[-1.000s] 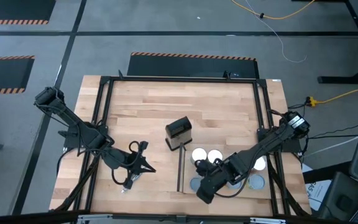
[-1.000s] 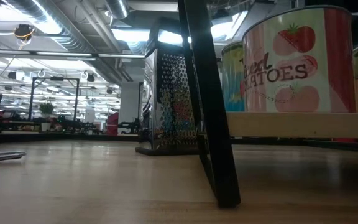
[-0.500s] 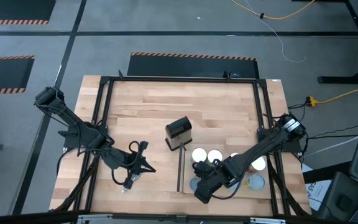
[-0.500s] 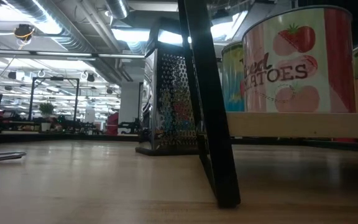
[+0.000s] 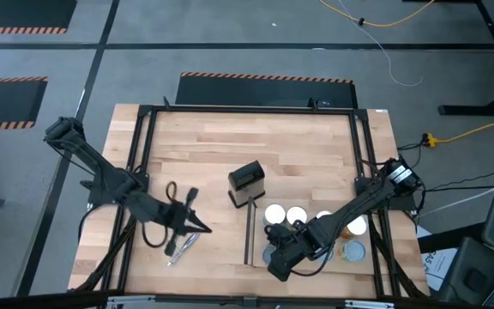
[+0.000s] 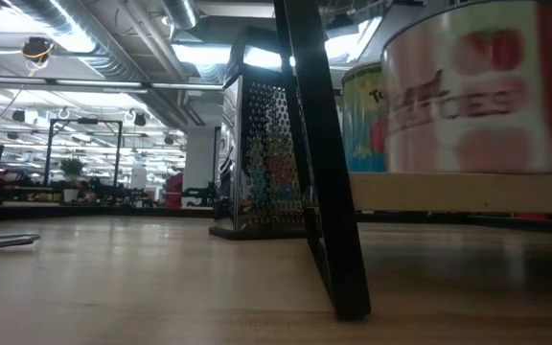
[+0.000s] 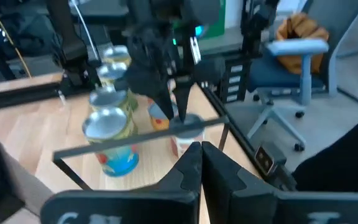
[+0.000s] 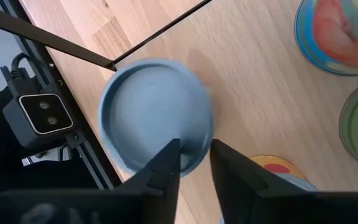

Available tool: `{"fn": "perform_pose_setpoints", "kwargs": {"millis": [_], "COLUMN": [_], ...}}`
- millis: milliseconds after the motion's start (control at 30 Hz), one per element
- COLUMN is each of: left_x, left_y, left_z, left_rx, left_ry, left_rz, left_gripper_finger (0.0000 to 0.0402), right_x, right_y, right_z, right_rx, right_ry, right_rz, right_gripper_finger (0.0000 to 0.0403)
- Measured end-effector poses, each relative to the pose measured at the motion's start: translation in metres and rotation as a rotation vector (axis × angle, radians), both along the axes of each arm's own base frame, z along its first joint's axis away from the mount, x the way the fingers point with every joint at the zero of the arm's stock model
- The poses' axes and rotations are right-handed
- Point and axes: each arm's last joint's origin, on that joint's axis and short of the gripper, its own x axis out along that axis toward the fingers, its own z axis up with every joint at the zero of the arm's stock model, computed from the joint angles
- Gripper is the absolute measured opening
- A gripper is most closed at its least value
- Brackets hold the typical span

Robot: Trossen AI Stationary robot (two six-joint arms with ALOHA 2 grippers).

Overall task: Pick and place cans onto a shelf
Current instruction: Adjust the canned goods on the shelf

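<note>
- Right gripper [image 5: 274, 260] is set over the near left corner of the shelf [image 5: 316, 257]; in the right wrist view its fingers [image 8: 166, 167] are seen slightly parted, straddling the rim of a blue-topped can [image 8: 155, 113] without closing on it.
- Left gripper [image 5: 197, 225] is held above the bare tabletop [image 5: 187, 146] with its fingers brought together on nothing, just beside a thin silver tool [image 5: 180, 247].
- A black box grater [image 5: 247, 184] stands near the shelf's far left corner.
- More cans [image 5: 285, 215] are grouped on the shelf behind the right gripper.
- The low view shows labels: a blurred pink strawberry can [image 6: 468, 91]; its lettering cannot be read.
- The shelf's black leg [image 6: 326, 163] crosses that view.
</note>
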Motion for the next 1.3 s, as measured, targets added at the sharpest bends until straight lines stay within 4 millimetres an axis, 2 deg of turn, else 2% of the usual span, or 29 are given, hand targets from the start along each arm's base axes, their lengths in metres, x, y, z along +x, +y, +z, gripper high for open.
{"fn": "perform_pose_setpoints", "kwargs": {"millis": [167, 333, 400, 500, 733, 867, 967, 1300], "left_x": [-0.018, -0.041, -0.048, -0.056, -0.071, -0.077, -0.078, -0.078], "left_y": [0.016, 0.033, 0.038, 0.044, 0.056, 0.061, 0.062, 0.061], "left_z": [0.021, 0.032, 0.027, 0.007, -0.040, -0.057, -0.064, -0.064], "left_rx": [-0.024, 0.017, 0.021, -0.009, -0.113, -0.151, -0.146, -0.147], "left_ry": [-0.071, -0.103, -0.116, -0.151, -0.268, -0.309, -0.302, -0.303], "left_rz": [0.047, 0.124, 0.133, 0.135, 0.143, 0.146, 0.146, 0.142], "left_gripper_finger": [0.0000, 0.0000, 0.0000, 0.0000, 0.0000, 0.0000, 0.0000, 0.0000], "right_x": [0.000, 0.000, 0.001, 0.004, 0.010, 0.012, 0.013, 0.013], "right_y": [0.000, 0.000, -0.002, -0.006, -0.016, -0.020, -0.022, -0.022], "right_z": [0.000, 0.000, 0.000, 0.000, 0.000, 0.000, 0.000, 0.000], "right_rx": [-0.002, -0.015, -0.018, -0.025, -0.041, -0.062, -0.064, -0.077], "right_ry": [0.000, -0.005, -0.006, -0.006, -0.007, -0.013, -0.013, -0.018], "right_rz": [0.005, 0.041, 0.047, 0.058, 0.136, 0.194, 0.238, 0.276], "right_gripper_finger": [0.0058, 0.0030, 0.0020, 0.0009, 0.0010, 0.0010, 0.0010, 0.0010]}}
